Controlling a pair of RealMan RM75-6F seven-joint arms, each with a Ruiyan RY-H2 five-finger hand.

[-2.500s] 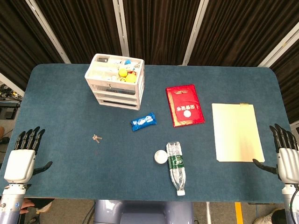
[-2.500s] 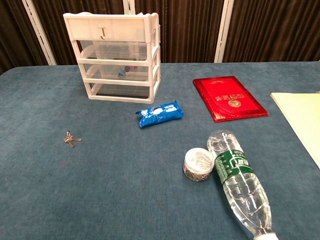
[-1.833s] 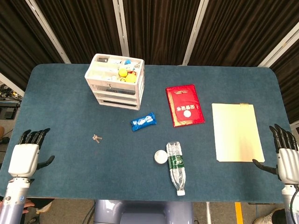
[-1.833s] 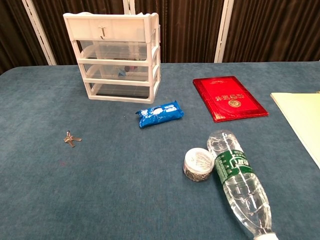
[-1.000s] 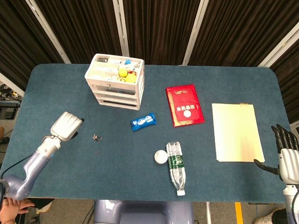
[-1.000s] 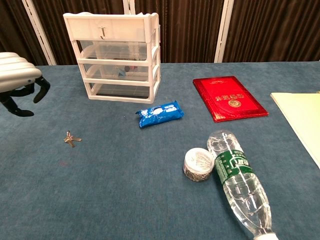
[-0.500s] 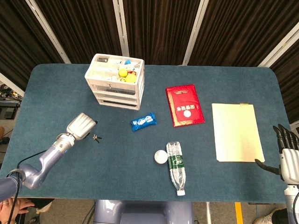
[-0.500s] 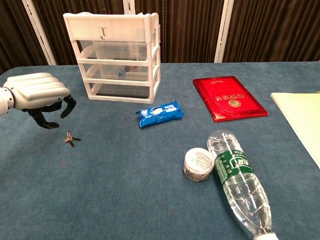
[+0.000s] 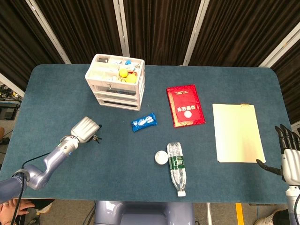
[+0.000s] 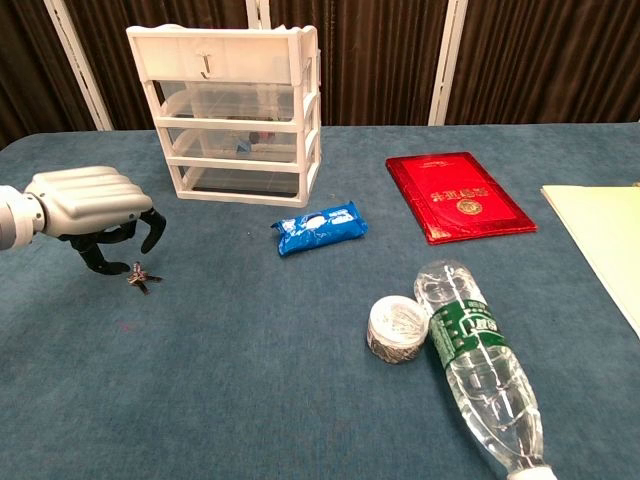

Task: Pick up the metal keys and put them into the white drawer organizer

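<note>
The left hand (image 10: 95, 215) sits at the left of the chest view, palm down and fingers curled into a claw over the metal keys (image 10: 142, 277). The dark fingertips (image 10: 108, 266) arch down toward the tabletop beside the keys, a pose that suits raking a small flat thing off the cloth. Nothing is lifted: the keys lie on the blue table (image 10: 250, 380) at the lower right edge of the hand, the fingers apart and, as far as I can tell, not closed on them. In the head view the same hand (image 9: 85, 130) leaves most of the keys in sight, showing at its lower right side.

The white drawer organizer (image 10: 235, 115) stands upright in the upper left of the frame, behind and to the right of the hand, so the carry should be short. Its open top tray, seen from the head view, looks the easiest place to drop them.

The right hand (image 9: 289, 157) rests at the lower right edge of the head view, fingers spread and holding nothing, well apart from the work.
</note>
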